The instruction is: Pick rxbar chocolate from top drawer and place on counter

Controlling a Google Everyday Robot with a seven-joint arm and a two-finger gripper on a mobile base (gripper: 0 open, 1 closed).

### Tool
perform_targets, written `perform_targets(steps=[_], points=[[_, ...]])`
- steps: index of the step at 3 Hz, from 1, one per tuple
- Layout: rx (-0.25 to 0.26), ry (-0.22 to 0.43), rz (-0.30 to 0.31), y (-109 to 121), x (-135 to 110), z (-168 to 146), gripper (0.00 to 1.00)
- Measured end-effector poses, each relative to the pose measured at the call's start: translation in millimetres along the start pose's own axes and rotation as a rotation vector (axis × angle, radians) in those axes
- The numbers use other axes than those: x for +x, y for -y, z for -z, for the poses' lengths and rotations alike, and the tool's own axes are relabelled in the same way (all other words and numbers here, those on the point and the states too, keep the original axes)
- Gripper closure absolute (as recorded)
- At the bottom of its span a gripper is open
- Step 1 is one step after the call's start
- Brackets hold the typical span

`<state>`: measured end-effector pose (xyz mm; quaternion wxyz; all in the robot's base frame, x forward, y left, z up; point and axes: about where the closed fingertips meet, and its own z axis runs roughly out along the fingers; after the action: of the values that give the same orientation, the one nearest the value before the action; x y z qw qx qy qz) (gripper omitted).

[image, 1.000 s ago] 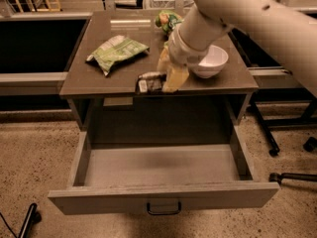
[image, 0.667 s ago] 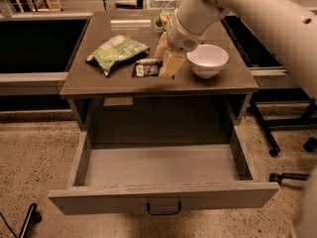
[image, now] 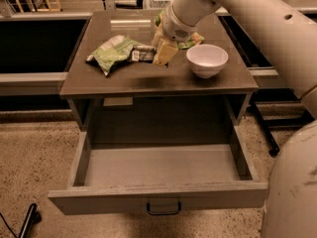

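The rxbar chocolate [image: 142, 54], a small black bar with pale label patches, is just above or on the counter [image: 148, 81], right beside a green snack bag [image: 111, 53]. My gripper [image: 159, 56] reaches down from the upper right, and its yellowish fingers [image: 166, 53] are opening at the bar's right end. The top drawer [image: 158, 195] is pulled wide open below the counter. Its grey inside shows nothing in it. Its dark handle [image: 163, 208] faces the front.
A white bowl [image: 207, 59] stands on the counter right of the gripper. A second green bag [image: 192, 38] lies behind the gripper, partly hidden. My arm [image: 257, 19] crosses the upper right. Dark shelving flanks the counter on both sides.
The gripper has carried the bar from the counter's front edge back and left, until it is next to the green bag. The drawer has stayed open.
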<state>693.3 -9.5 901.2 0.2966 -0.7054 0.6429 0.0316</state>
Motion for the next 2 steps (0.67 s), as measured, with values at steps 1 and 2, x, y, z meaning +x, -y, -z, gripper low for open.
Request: perform_targets(steps=[1, 2], points=[[0.016, 0.006, -0.012, 4.4, -1.0, -1.9, 0.36], [0.016, 0.006, -0.012, 4.4, -1.0, -1.9, 0.05]])
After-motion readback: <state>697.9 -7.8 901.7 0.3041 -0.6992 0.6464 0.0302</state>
